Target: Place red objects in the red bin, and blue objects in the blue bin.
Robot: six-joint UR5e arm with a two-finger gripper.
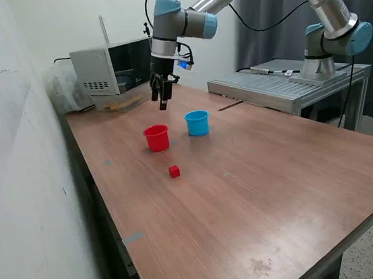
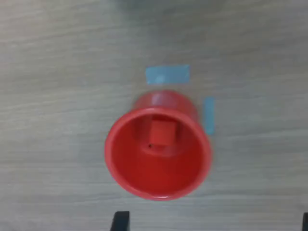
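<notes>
The red bin [image 1: 156, 138] stands upright on the wooden table, and the wrist view looks straight down into the red bin [image 2: 158, 179]. One small red cube [image 2: 161, 132] lies on its bottom. A second red cube [image 1: 174, 171] sits on the table just in front of that cup. The blue bin [image 1: 197, 122] stands to the exterior view's right of the red one. No blue cubes show in either view. My gripper [image 1: 161, 99] hangs above the red bin, open and empty; only its fingertips [image 2: 120, 221] show in the wrist view.
A grey box-shaped device [image 1: 112, 67] sits at the table's back corner behind the gripper. A metal platform [image 1: 283, 88] carrying a second arm [image 1: 333, 34] stands at the back right. Blue tape marks [image 2: 167, 74] lie beside the red cup. A wall runs along the exterior view's left.
</notes>
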